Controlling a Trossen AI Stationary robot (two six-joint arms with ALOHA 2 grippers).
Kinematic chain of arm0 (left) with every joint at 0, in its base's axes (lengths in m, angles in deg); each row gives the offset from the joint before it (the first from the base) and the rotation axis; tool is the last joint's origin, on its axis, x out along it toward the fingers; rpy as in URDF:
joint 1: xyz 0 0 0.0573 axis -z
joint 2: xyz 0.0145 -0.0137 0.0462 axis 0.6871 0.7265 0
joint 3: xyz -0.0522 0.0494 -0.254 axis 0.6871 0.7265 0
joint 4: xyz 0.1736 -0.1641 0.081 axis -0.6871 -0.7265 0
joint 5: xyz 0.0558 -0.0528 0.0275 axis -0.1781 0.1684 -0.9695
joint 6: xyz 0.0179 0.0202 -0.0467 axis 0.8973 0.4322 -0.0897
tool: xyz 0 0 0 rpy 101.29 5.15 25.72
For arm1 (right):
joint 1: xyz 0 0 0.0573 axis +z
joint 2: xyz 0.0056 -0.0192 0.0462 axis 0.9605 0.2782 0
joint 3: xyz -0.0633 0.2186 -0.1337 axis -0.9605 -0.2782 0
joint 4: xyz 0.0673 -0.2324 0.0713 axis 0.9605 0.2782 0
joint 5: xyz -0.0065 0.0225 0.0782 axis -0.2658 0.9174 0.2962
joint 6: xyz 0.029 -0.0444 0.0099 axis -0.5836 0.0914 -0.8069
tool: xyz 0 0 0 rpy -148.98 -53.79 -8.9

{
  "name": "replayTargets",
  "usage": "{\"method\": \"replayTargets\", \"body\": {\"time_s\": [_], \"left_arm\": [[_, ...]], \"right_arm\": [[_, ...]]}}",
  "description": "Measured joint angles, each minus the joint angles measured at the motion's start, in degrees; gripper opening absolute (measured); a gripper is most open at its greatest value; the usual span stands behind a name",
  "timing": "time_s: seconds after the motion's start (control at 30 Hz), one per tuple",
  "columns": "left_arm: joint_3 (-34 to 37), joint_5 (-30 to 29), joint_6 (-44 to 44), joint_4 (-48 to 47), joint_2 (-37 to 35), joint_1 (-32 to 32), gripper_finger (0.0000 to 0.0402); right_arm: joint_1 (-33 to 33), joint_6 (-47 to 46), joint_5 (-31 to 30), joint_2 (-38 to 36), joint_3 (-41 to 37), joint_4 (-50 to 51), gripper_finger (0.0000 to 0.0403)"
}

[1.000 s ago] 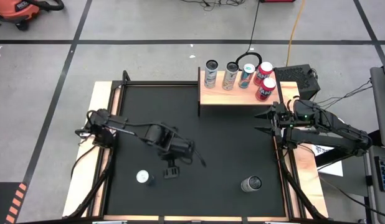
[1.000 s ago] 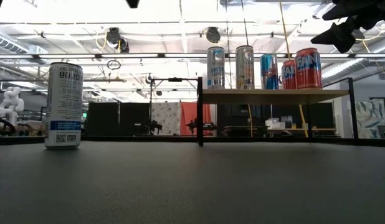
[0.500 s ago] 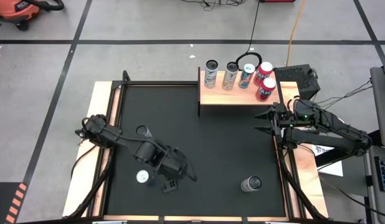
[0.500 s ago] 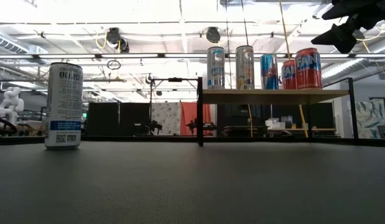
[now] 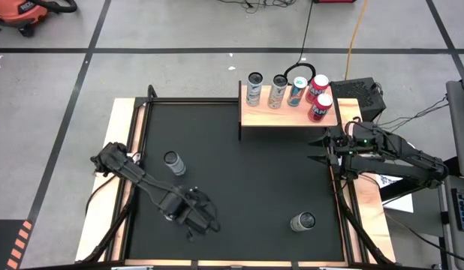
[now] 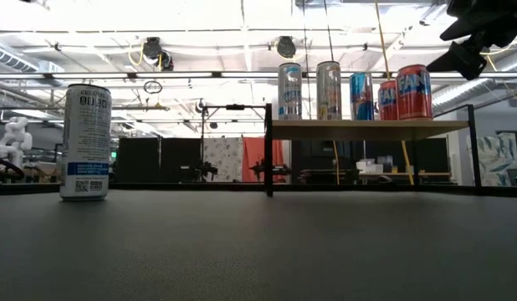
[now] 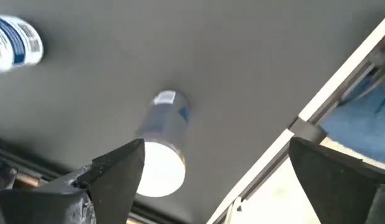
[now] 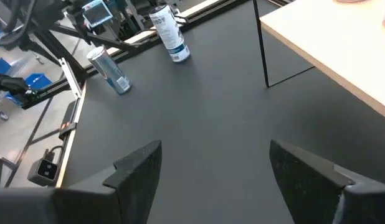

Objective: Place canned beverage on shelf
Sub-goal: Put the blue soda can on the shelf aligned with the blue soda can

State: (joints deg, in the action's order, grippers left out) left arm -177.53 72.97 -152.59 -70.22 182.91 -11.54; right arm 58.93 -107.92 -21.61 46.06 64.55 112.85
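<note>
Left arm swung down toward the near-left of the black mat (image 5: 254,187), left gripper (image 5: 196,219) jaws wide apart, empty. Wood shelf (image 5: 284,116) at far edge holds five cans. Right gripper (image 5: 327,148) parked beside shelf, jaws apart, empty. Loose cans on mat: silver can (image 5: 302,221) near-right, white-blue can (image 5: 173,162) left

My left arm (image 5: 142,180) reached from the table's left edge toward the near side, bent low. Left gripper (image 5: 196,222) hung near the front edge, left of middle, jaws spread wide, nothing between the fingers (image 7: 111,171). My right arm (image 5: 405,154) lay along the right edge, stretched inward. Right gripper (image 5: 320,148) pointed toward the table's middle, jaws apart, nothing held; its fingers (image 8: 139,165) showed clear of contact.
</note>
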Motion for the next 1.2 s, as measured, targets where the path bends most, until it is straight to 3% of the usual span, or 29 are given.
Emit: {"method": "replayTargets", "body": {"time_s": [0.53, 0.87, 1.03, 1.2], "left_arm": [[3.64, -1.58, -7.16, -0.63, 0.02, 2.22, 0.0384], [3.64, -2.74, -4.84, -0.68, -1.04, 2.4, 0.0384], [5.94, -3.93, -5.87, -0.56, -5.32, 2.91, 0.0384], [15.63, -4.13, -15.82, -0.67, -13.98, 4.15, 0.0384]], "right_arm": [[0.01, 0.0, 0.03, 0.0, 0.0, 0.02, 0.0279], [0.02, 0.02, 0.04, 0.0, 0.0, 0.55, 0.0279], [0.02, 0.02, 0.04, 0.0, 0.0, 0.69, 0.0279], [0.02, 0.15, 0.05, 0.0, 0.0, 0.89, 0.0279]]}}
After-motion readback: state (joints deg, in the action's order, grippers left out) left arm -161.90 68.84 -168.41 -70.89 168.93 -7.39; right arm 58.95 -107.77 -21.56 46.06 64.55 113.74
